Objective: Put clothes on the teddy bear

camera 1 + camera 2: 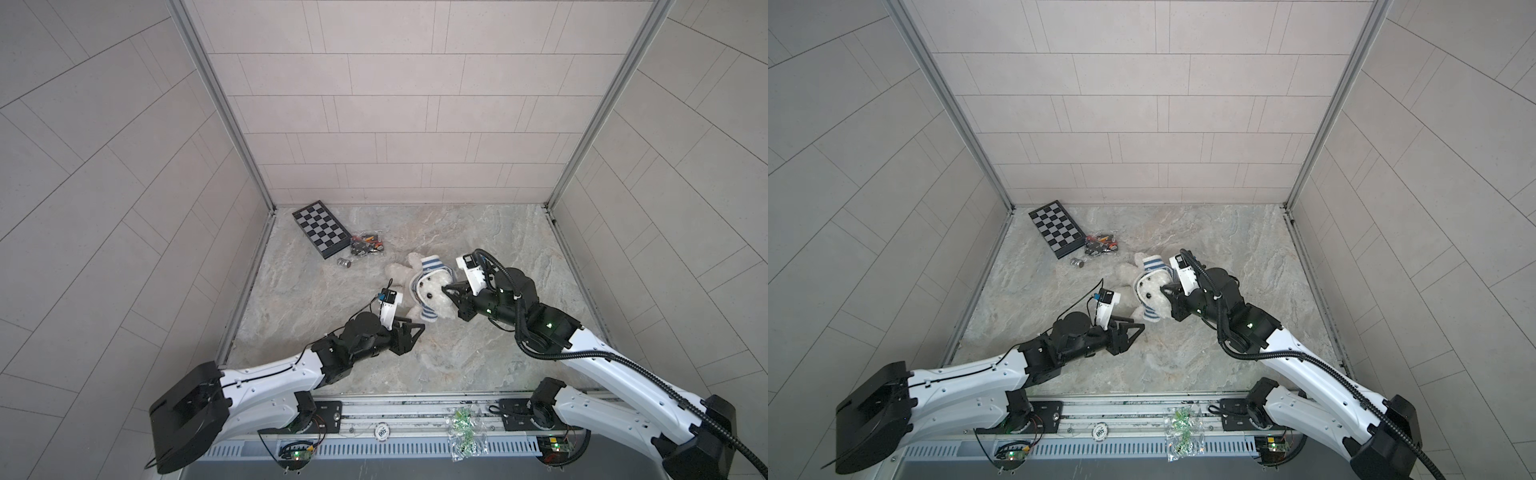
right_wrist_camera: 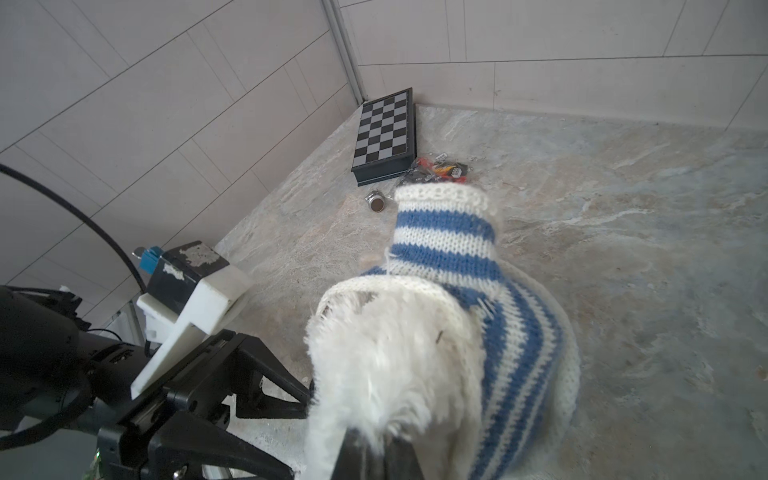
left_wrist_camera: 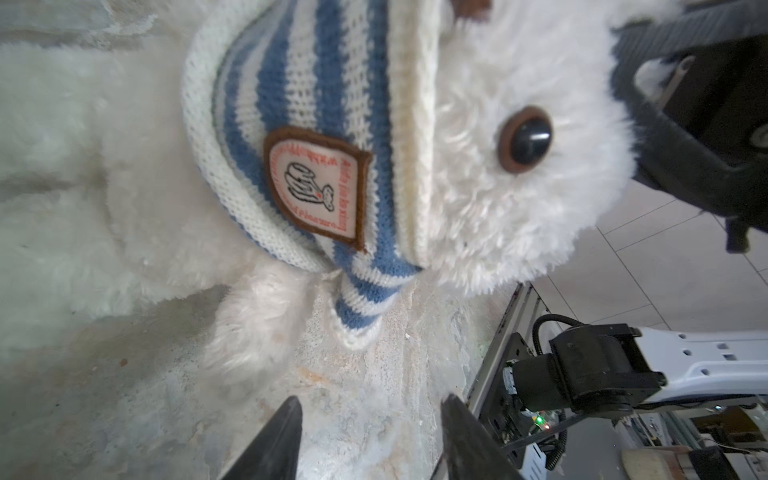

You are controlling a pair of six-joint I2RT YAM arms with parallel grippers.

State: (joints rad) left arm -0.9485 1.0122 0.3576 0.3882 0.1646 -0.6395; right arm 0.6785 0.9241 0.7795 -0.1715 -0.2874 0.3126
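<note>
The teddy bear [image 1: 432, 291] [image 1: 1152, 289] lies on the marble floor, face up toward the camera. A blue-and-white striped knit shirt [image 1: 430, 264] [image 1: 1152, 264] is bunched round its head, with its white edge framing the face. My right gripper [image 1: 444, 288] [image 1: 1163, 287] [image 2: 374, 440] is shut on the white fur at the side of the bear's head [image 2: 386, 365]. My left gripper [image 1: 415, 324] [image 1: 1137, 323] [image 3: 372, 401] stands open and empty just short of a loose striped sleeve [image 3: 357, 307]. The shirt's badge [image 3: 318, 187] sits beside the bear's eye [image 3: 525, 139].
A folded chessboard [image 1: 320, 228] lies in the back left corner, with a bag of small parts [image 1: 365, 245] and a small metal cylinder [image 1: 344, 262] beside it. A clear bag of green pieces [image 1: 465, 432] rests on the front rail. Tiled walls enclose three sides.
</note>
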